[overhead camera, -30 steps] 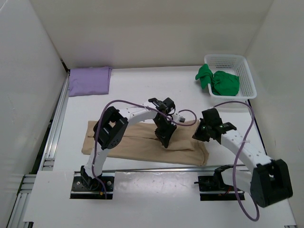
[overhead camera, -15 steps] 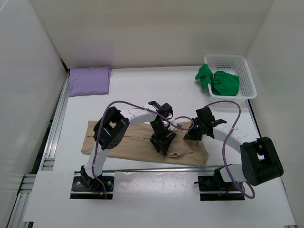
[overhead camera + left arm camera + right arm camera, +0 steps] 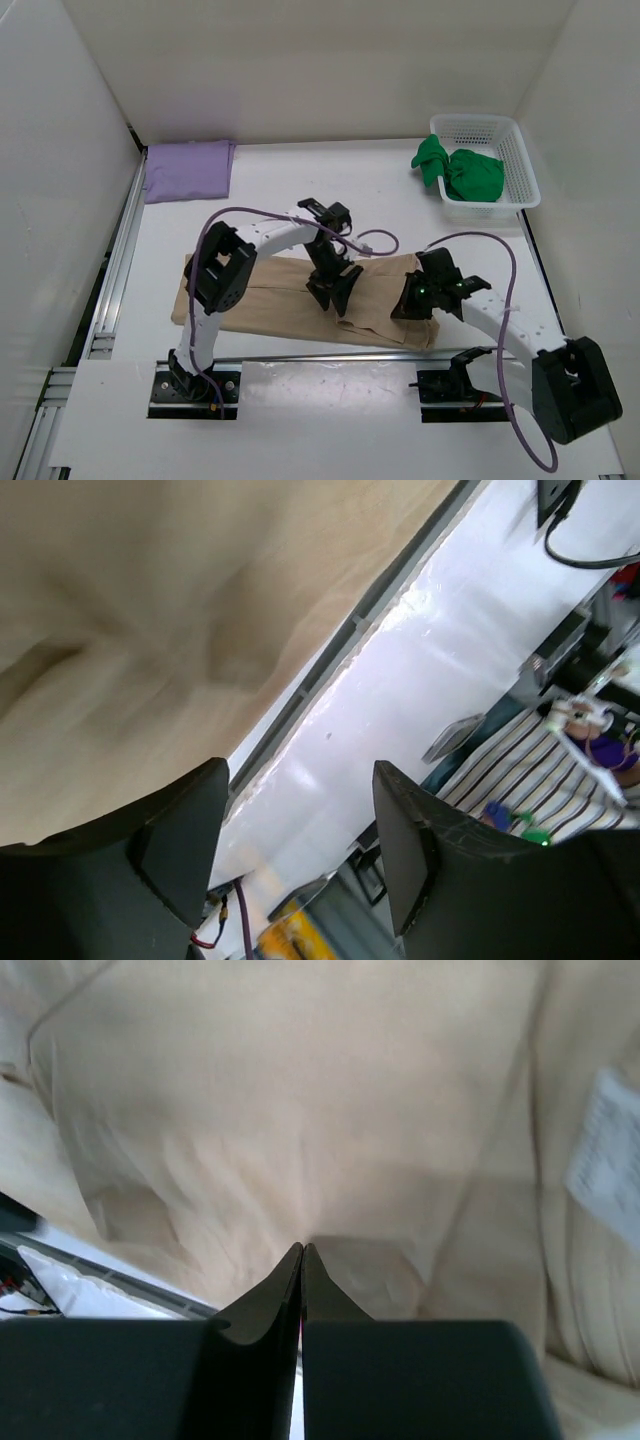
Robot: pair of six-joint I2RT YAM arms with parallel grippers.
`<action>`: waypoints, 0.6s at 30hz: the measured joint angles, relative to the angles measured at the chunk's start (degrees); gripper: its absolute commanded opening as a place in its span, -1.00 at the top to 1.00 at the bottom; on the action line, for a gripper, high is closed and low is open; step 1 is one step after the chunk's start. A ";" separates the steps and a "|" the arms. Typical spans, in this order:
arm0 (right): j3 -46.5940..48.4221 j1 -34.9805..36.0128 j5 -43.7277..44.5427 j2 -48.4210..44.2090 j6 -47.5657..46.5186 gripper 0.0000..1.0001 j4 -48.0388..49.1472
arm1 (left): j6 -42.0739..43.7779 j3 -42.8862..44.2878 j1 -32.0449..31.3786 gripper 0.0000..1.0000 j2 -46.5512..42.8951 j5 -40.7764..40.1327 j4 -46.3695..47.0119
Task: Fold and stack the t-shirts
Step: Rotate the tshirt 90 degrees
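The tan trousers lie folded into a long strip across the near middle of the table. My left gripper (image 3: 335,290) hovers over its centre, open, with nothing between its fingers (image 3: 180,830); tan cloth (image 3: 150,600) fills the upper left of the left wrist view. My right gripper (image 3: 412,300) is at the strip's right end, jaws shut tip to tip, tips touching the tan cloth (image 3: 300,1110); I see no cloth between them. The lavender t-shirt (image 3: 188,170) lies folded at the back left. The green t-shirt (image 3: 462,172) is bunched in the basket, part hanging over its left rim.
A white mesh basket (image 3: 518,150) stands at the back right. An aluminium rail (image 3: 112,270) runs along the table's left side. White walls enclose the back and both sides. A white label (image 3: 605,1150) shows on the tan cloth in the right wrist view.
My left gripper has opened and shifted slightly back and left over the tan trousers. My right gripper has stayed shut and moved nearer, down onto the trousers' right end.
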 measured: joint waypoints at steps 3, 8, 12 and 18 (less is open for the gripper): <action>-0.26 0.00 2.49 -3.23 0.39 1.00 -3.28 | 0.00 -1.31 4.50 -0.43 -2.95 -0.44 -0.15; 4.57 -0.11 11.10 -0.79 2.49 1.00 -10.43 | 0.00 -6.56 17.77 -0.43 -12.11 -6.82 2.80; 16.48 -0.13 18.95 9.05 4.26 1.00 -14.19 | 0.07 -14.03 30.80 -0.43 -21.46 -20.13 9.81; 29.79 -0.28 25.66 23.54 5.18 1.00 -15.58 | 0.09 -24.74 45.62 -0.43 -27.15 -38.10 16.92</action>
